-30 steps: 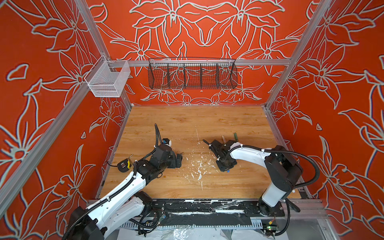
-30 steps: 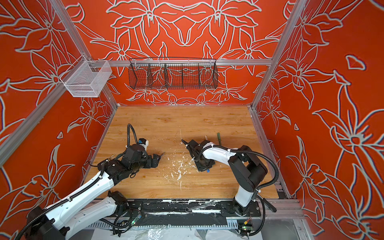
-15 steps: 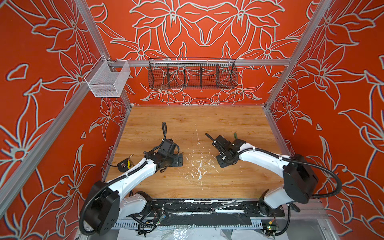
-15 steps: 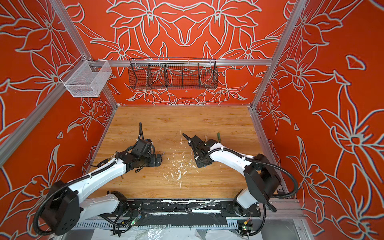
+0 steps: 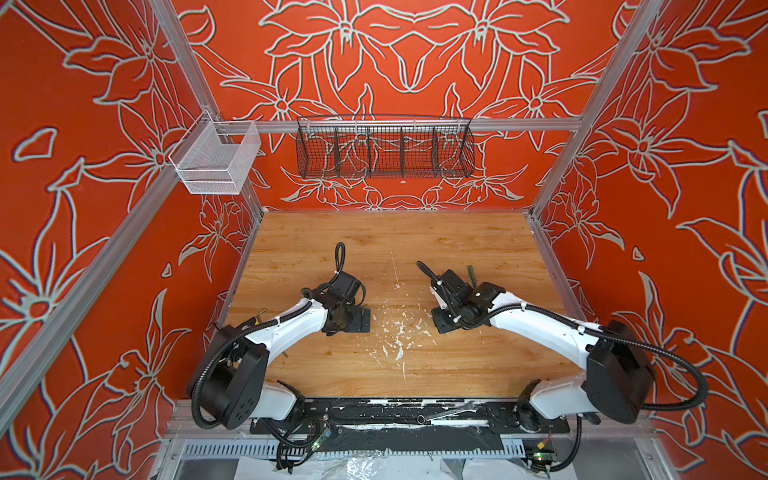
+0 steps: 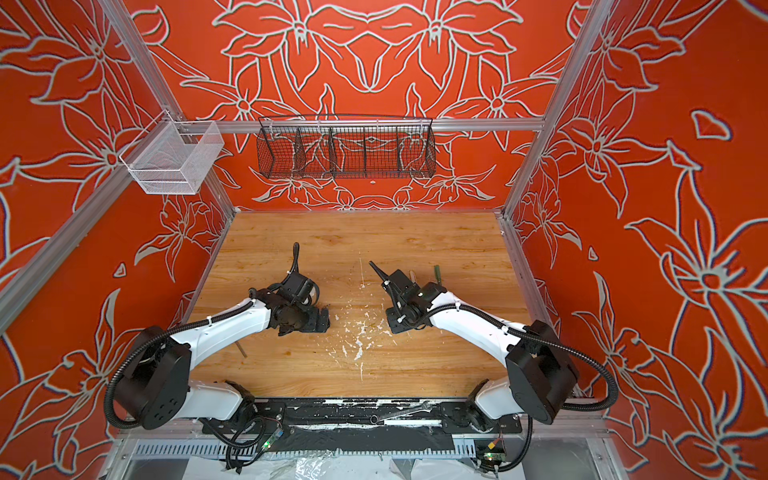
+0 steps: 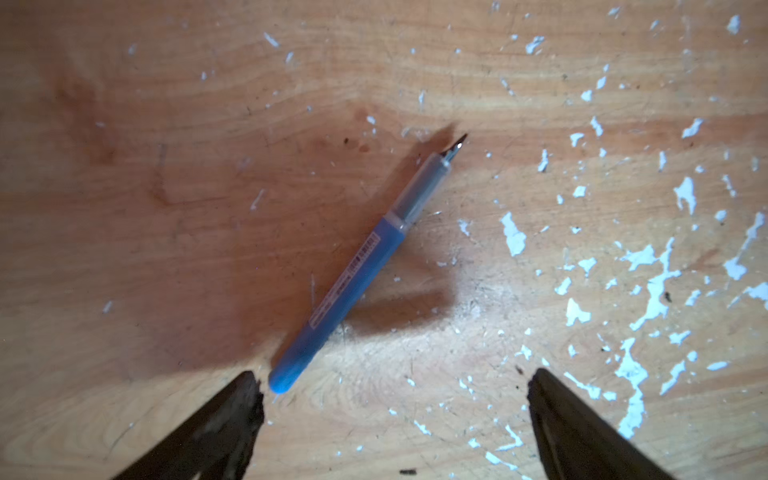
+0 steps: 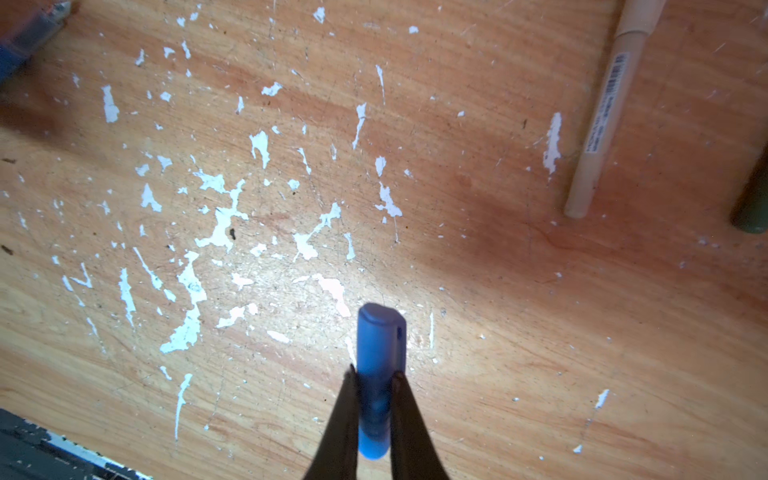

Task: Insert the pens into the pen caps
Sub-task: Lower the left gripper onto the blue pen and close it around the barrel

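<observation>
A blue pen (image 7: 357,270) lies flat on the wooden table, dark tip pointing away from my left gripper (image 7: 392,378). That gripper is open just above the table, and the pen's rounded end lies beside one of its fingers (image 7: 224,424). My right gripper (image 8: 376,376) is shut on a blue pen cap (image 8: 380,345), held off the table with its closed end forward. In both top views the two grippers (image 5: 353,321) (image 5: 443,323) face each other across the table's middle. A beige pen (image 8: 602,112) and an olive green pen (image 8: 754,203) lie behind the right wrist.
White flaked patches (image 5: 399,332) mark the wood between the grippers. A black wire basket (image 5: 384,147) and a white mesh basket (image 5: 216,160) hang on the back rail. A small yellowish object (image 5: 261,312) lies by the table's left edge.
Both arms have changed posture, the left elbow swinging inward and the right one outward, while the grippers stayed near the table's middle. The right wrist has shifted slightly back.
</observation>
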### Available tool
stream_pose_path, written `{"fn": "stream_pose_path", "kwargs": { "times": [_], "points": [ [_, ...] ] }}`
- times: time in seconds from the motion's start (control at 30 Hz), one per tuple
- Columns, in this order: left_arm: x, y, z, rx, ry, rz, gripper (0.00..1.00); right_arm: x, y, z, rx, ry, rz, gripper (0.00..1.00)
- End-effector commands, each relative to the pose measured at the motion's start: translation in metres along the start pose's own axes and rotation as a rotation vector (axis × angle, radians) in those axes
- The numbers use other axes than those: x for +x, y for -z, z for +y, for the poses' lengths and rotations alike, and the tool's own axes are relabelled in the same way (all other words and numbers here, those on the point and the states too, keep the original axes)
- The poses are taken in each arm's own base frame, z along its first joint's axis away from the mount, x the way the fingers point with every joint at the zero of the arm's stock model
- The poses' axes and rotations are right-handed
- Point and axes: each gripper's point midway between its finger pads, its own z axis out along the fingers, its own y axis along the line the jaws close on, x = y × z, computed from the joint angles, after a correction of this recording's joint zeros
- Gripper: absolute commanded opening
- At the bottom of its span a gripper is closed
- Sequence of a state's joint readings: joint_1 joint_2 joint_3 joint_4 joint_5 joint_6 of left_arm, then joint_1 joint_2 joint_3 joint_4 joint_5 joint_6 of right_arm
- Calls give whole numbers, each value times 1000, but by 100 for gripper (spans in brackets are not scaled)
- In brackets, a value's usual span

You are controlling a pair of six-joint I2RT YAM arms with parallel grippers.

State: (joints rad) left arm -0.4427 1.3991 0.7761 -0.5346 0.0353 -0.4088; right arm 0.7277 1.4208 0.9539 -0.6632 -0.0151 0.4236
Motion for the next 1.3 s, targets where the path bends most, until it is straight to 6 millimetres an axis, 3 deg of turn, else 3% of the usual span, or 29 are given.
{"fn": "stream_pose_path", "kwargs": {
  "times": [0.0, 0.17, 0.33, 0.67, 0.93, 1.13, 1.27],
  "points": [
    [0, 2, 15, -67, 15, -5, 98, -1, 2, 4, -38, -28, -18, 9],
    [-13, -2, 12, -78, 8, 2, 98, -2, 5, 8, -61, -32, -25, 9],
    [-17, -10, -3, -14, -12, 41, 99, -2, 7, 8, -74, -47, -40, 9],
    [10, -26, -2, 4, 15, 167, 100, -2, 11, 8, -87, -53, -52, 9],
    [23, -14, -27, 94, 10, 158, 90, -3, 6, 8, -94, -47, -45, 9],
    [34, -24, -14, -13, 2, 183, 81, -5, 6, 10, -106, -48, -52, 9],
    [38, -36, -12, -36, 1, 221, 67, -4, 7, 8, -102, -46, -52, 9]
  ]
}}
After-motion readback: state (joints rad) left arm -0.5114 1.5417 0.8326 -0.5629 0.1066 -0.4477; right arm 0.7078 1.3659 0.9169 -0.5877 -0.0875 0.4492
